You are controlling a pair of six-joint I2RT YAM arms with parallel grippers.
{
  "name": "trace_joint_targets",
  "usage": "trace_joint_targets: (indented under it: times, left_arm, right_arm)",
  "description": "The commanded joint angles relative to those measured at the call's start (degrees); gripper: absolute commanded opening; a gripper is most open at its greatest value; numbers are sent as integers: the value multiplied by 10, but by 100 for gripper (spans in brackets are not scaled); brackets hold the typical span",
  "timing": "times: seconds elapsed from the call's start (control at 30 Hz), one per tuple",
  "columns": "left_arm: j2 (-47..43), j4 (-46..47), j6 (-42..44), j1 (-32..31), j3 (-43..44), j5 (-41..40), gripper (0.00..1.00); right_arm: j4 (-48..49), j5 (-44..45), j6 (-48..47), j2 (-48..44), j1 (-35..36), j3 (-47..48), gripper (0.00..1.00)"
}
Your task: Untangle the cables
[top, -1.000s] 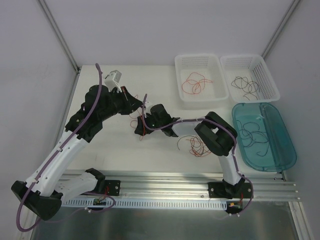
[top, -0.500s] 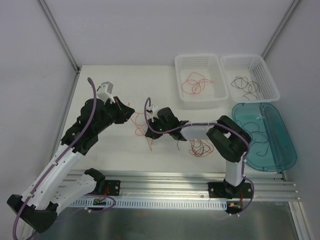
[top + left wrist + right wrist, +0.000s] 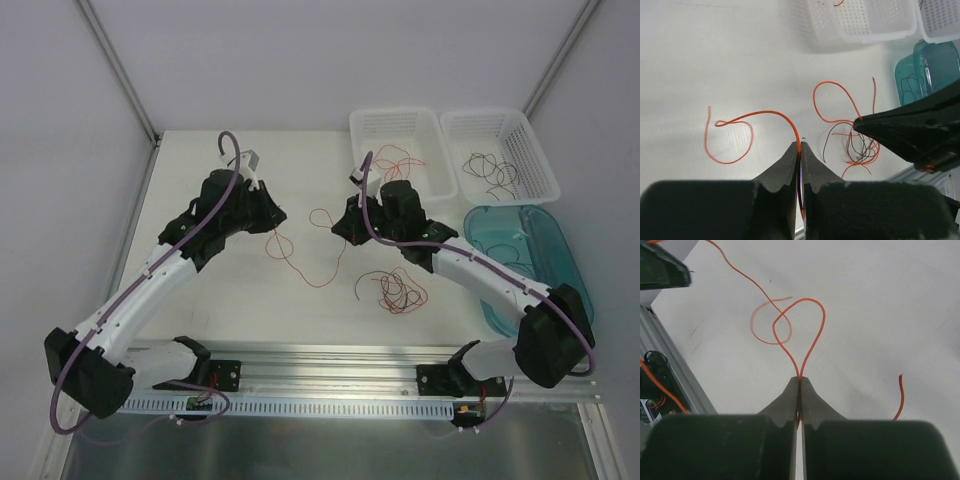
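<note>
My left gripper is shut on a thin red-orange cable. The cable curls in loops above the table's middle. My right gripper is shut on a red-orange strand too, folded double at its tips, with a heart-shaped loop beyond them. In the left wrist view the cable leaves my shut tips and curls left into a loop. A tangle of red-orange and dark cables lies on the table in front of the right gripper and also shows in the left wrist view.
A white basket with red-orange cables and a white basket with dark cables stand at the back right. A teal tray with dark cables lies at the right edge. A metal rail runs along the near edge.
The right gripper has moved back and to the right, away from the left one. The red-orange cable now hangs spread in loops between them, and the right arm has swung out to the right.
</note>
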Motion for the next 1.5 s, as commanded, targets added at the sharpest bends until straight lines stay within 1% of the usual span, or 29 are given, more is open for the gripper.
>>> trace_joint_targets:
  times: [0.0,0.13,0.17,0.23,0.27,0.3,0.33,0.37,0.43,0.47,0.5,0.53,0.57,0.63,0.7,0.73,0.8,0.83,0.9,0.93,0.97,1.0,1.1,1.13,1.17,1.23,1.27,1.37,1.47]
  left_arm:
    - [55,19,27,-6,74,52,3]
    - [147,20,49,-16,179,103,3]
    - [186,20,56,-20,231,118,3]
    - [230,20,63,-30,289,139,3]
    - [252,21,65,-33,350,149,4]
    - [298,22,70,-37,382,164,4]
    - [323,23,74,-44,448,175,3]
    - [374,23,80,-48,482,181,3]
    - [426,24,85,-55,549,196,4]
    - [482,25,87,-57,617,199,4]
    - [510,26,89,-57,651,208,4]
    - [538,28,91,-58,720,211,5]
    - [592,31,94,-59,752,213,5]
    - [641,73,106,-59,810,219,6]
    - [687,141,114,-59,805,230,8]
    - [698,214,115,-59,788,233,9]
    - [733,274,116,-59,771,233,17]
    - [745,316,115,-59,763,228,26]
    - [781,339,115,-59,763,227,45]
    - [797,344,114,-58,762,224,54]
    - [800,344,115,-57,761,218,75]
    - [801,344,115,-54,757,216,84]
    - [771,350,133,-52,712,203,99]
    - [757,353,139,-52,678,197,99]
    - [724,356,154,-52,662,192,99]
    - [671,355,164,-52,615,178,99]
    - [652,354,166,-52,600,173,99]
    - [573,332,158,-52,538,151,99]
    - [488,297,154,-52,470,111,99]
  right_arm:
    - [-80,-21,-42,-55,-23,50,1]
    - [-155,15,-69,-78,-70,97,1]
    - [-164,16,-72,-81,-83,107,1]
    - [-181,21,-75,-83,-126,136,1]
    - [-185,25,-77,-84,-140,146,1]
    - [-189,34,-75,-79,-167,158,1]
    - [-194,39,-75,-74,-181,180,1]
    - [-195,43,-72,-70,-203,191,1]
    - [-183,51,-63,-49,-226,208,1]
    - [-178,54,-60,-37,-236,225,1]
    - [-174,60,-58,-17,-253,232,1]
    - [-160,61,-47,-3,-262,240,1]
    - [-148,60,-42,8,-270,249,1]
    - [-113,60,-25,47,-292,258,1]
    - [-93,59,-20,79,-308,278,1]
    - [-80,62,-18,112,-312,287,1]
    - [-66,57,-14,149,-322,314,1]
    - [-56,57,-14,186,-326,325,1]
    - [-56,55,-15,220,-333,359,1]
    - [-56,52,-14,239,-335,371,4]
    - [-57,43,-13,271,-341,381,14]
    - [-61,37,-11,288,-343,395,19]
    - [-80,17,-11,313,-347,427,37]
    - [-82,15,-11,314,-348,431,43]
    - [-84,14,-13,313,-347,432,53]
    - [-96,9,-18,299,-347,432,61]
    - [-103,11,-21,292,-347,434,68]
    - [-138,5,-30,257,-347,428,74]
    - [-174,-13,-36,209,-344,397,75]
